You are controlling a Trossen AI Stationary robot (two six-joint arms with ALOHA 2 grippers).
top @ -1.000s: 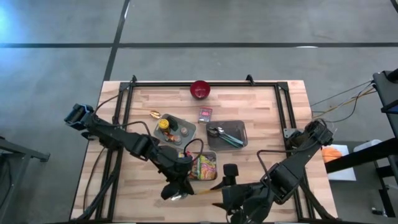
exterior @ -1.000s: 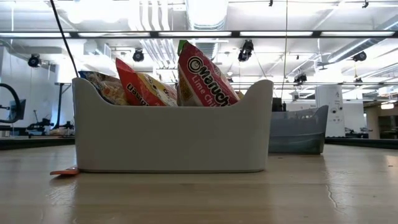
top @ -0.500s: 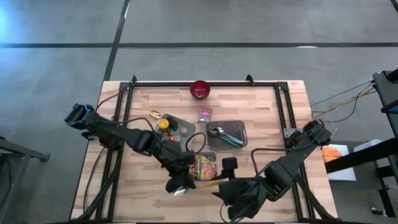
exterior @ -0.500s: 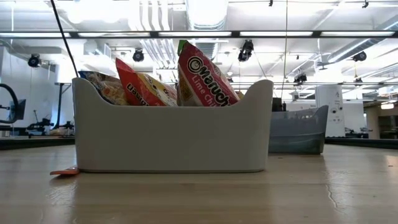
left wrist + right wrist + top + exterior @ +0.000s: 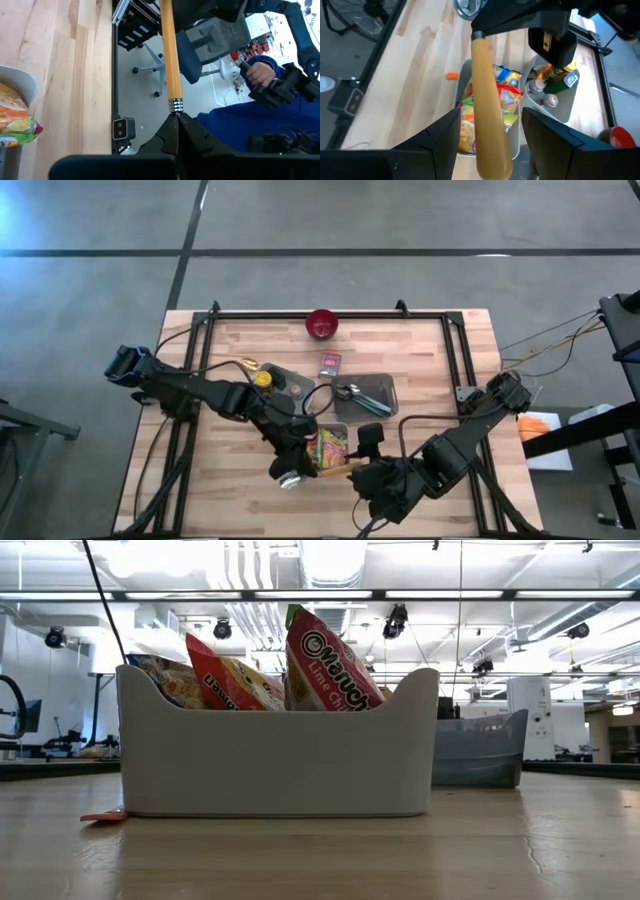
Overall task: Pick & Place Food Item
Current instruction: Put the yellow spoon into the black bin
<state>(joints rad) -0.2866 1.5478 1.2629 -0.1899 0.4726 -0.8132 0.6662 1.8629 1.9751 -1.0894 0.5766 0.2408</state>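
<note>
Handle (image 5: 487,125) of a wooden utensil runs lengthwise between my two arms: left end effector (image 5: 176,131) is clamped on its metal-ferruled end, right end effector (image 5: 490,142) straddles the other end, fingers apart. Noodle packets (image 5: 325,660), one reading "Maruchan… Lime Chi…", stand in the grey bin (image 5: 275,755) just beside it on the surface (image 5: 230,490).

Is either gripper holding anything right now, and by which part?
The left gripper pinches the wooden handle at its metal-banded end. The handle lies between the right gripper's open fingers.
</note>
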